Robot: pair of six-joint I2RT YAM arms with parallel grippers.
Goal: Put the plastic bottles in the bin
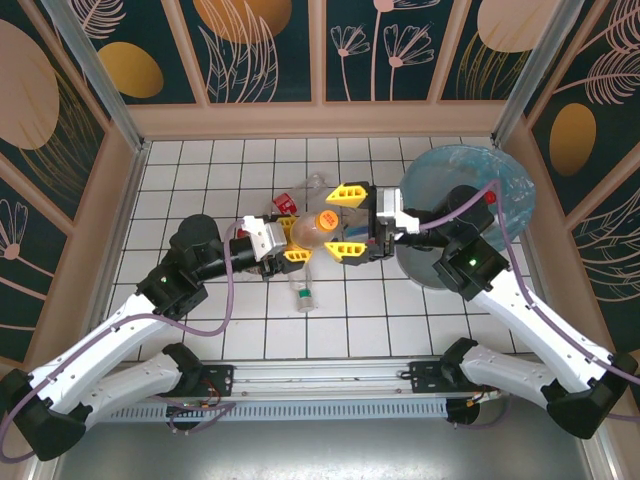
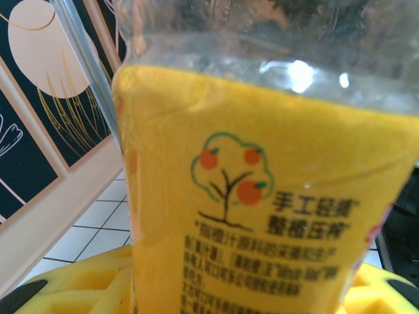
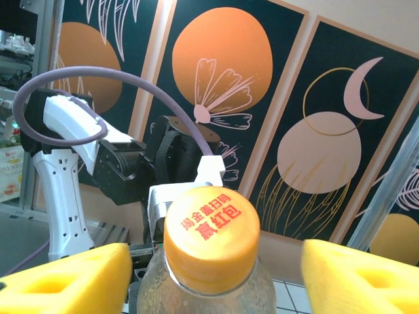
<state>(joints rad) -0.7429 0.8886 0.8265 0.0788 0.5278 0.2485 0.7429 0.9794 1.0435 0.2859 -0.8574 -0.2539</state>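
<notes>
An orange-capped plastic bottle (image 1: pixel 318 228) with a yellow label (image 2: pixel 262 216) is held above the tiles, and my left gripper (image 1: pixel 292 237) is shut on its body. My right gripper (image 1: pixel 346 222) is open, one yellow finger (image 3: pixel 65 281) on each side of the orange cap (image 3: pixel 211 235), with a gap on both sides. A clear bottle (image 1: pixel 303 293) lies on the tiles below them. Another clear bottle (image 1: pixel 314 184) and a red-labelled one (image 1: pixel 283 202) lie behind. The grey bin (image 1: pixel 515 190) with its blue liner stands at the right, behind my right arm.
Wooden walls with patterned panels (image 1: pixel 265 50) close in the tiled floor (image 1: pixel 190 170) at the back and on both sides. The left arm's purple cable (image 3: pixel 98 82) loops across the right wrist view. Bare tiles lie at the back left.
</notes>
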